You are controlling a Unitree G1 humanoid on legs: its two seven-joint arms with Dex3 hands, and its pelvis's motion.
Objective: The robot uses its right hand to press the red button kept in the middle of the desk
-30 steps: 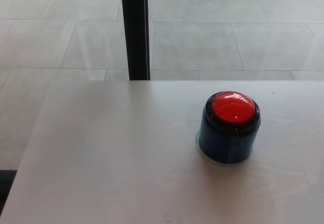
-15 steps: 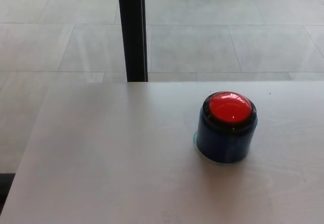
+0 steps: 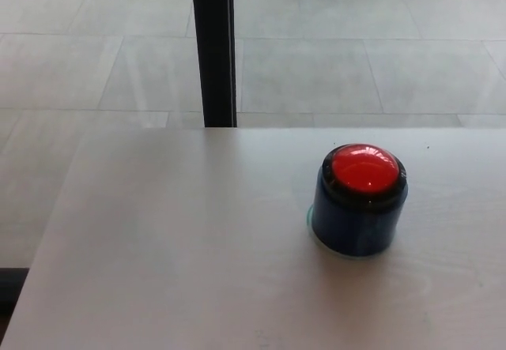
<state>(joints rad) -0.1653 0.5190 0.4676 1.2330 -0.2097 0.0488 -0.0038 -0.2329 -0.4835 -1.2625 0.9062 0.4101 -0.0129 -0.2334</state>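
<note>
1 red button (image 3: 364,169) sits on my desk (image 3: 174,247), a bit to the right of the middle and closer to the far edge than the near one. Its red top is round, shiny and domed. It rests in a dark blue, round base (image 3: 356,223) that stands upright on the desk. A thin pale green rim peeks out under the base on its left side.

Neither of my 2 hands shows in what I see, so I cannot tell if my fingers are spread or pressed together. Nothing is touching the button.

The desk top is pale and smooth, and its left edge runs at a slant toward the near left corner. Past the far edge stands 1 black post (image 3: 214,46), straight up, well apart from the button. Behind it lies a floor (image 3: 379,50) of big grey tiles.
</note>
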